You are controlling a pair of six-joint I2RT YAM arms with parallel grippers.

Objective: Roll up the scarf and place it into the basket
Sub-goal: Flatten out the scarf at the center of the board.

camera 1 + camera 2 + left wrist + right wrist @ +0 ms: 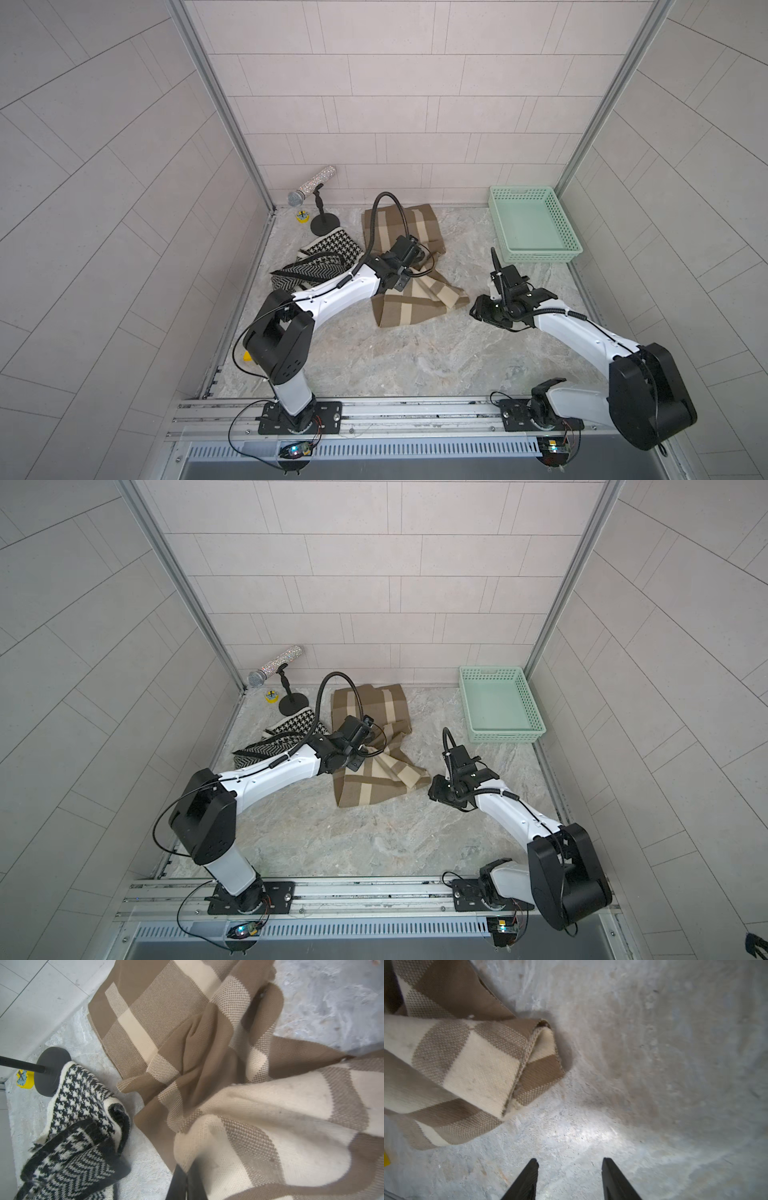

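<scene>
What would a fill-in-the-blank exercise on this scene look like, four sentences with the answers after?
1. The left gripper is ____ on the brown checked scarf.
2. The right gripper is ____, holding nothing.
3. The green basket contains ____.
4. The second scarf, lying beside the brown one, is black and ____.

Missing words: shut; open; nothing; white.

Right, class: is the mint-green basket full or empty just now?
Empty. The basket shows a bare floor in both top views; the tan checked scarf lies outside it.
</scene>
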